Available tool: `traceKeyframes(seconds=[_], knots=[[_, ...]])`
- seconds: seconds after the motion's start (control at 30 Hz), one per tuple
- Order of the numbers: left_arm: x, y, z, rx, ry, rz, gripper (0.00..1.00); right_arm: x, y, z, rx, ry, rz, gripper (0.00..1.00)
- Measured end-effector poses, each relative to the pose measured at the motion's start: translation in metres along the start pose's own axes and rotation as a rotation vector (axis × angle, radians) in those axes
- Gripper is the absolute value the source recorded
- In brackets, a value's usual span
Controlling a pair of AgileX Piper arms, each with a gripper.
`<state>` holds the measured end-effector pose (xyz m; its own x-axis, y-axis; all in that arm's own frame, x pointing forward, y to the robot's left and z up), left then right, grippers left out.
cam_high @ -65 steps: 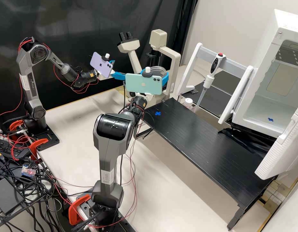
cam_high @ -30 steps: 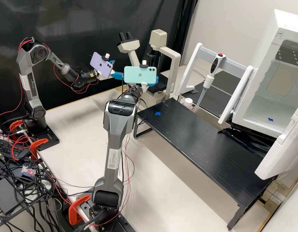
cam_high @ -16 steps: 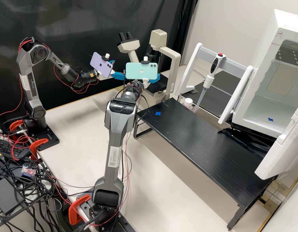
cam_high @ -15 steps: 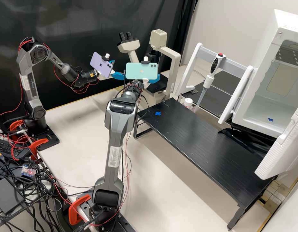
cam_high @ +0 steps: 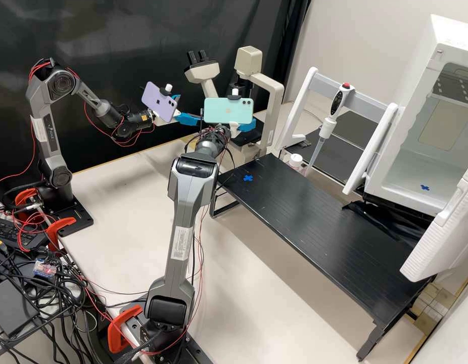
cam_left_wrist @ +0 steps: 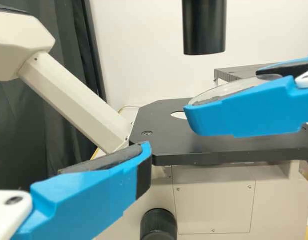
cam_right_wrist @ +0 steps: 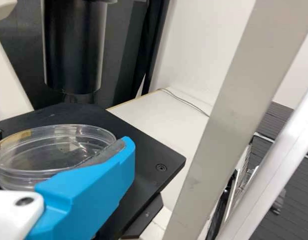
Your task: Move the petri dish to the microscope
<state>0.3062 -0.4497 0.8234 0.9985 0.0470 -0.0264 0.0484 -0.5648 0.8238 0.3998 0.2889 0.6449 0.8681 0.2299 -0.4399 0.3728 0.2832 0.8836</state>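
The pale worktop (cam_high: pixel 118 212) took up most of the room's bench space, and at one end stood the white cabinet (cam_high: pixel 426 71), its door swung wide and a small blue cross (cam_high: pixel 425 187) marked on its floor. Beyond the arms rose the microscope (cam_high: pixel 277 103), and there, I judged, the job was near its end: the carry looked as good as done and the placing was in hand. The left claw (cam_high: pixel 189 108) was off to one side of the instrument, its fingers spread, with nothing between them. The right claw (cam_right_wrist: pixel 64 139) had the petri dish (cam_right_wrist: pixel 54 152) pinched by its sides over the black stage (cam_left_wrist: pixel 158 132), not far from the round opening (cam_left_wrist: pixel 178 115); whether its base touched the stage I couldn't say. The next move, as I saw it, called for centring the dish on that opening beneath the black cylinder (cam_right_wrist: pixel 74 50), keeping it level and low, then easing the fingers apart; letting go early could tip it or leave it off centre. The dish was round, shallow and see-through, lying nearly flat, and through the glints I couldn't make out whether it held anything. Smaller in my view was a white pot (cam_high: pixel 295 161) by the pipette (cam_high: pixel 326 127), its contents hidden from me.
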Motion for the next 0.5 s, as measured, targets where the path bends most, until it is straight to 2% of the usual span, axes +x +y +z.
traceKeyframes(seconds=[0.17,0.4,0.5], knots=[[0.0000,0.0000,0.0000,0.000,0.000,0.000,1.00,0.0041,-0.0007,-0.0013,-0.008,-0.004,-0.019,0.00],[0.0000,0.0000,0.0000,0.000,0.000,0.000,1.00,0.0046,-0.0005,-0.0014,0.000,-0.005,-0.018,0.00],[0.0000,0.0000,0.0000,0.000,0.000,0.000,1.00,0.0048,0.0011,-0.0015,-0.010,-0.015,-0.015,0.00]])
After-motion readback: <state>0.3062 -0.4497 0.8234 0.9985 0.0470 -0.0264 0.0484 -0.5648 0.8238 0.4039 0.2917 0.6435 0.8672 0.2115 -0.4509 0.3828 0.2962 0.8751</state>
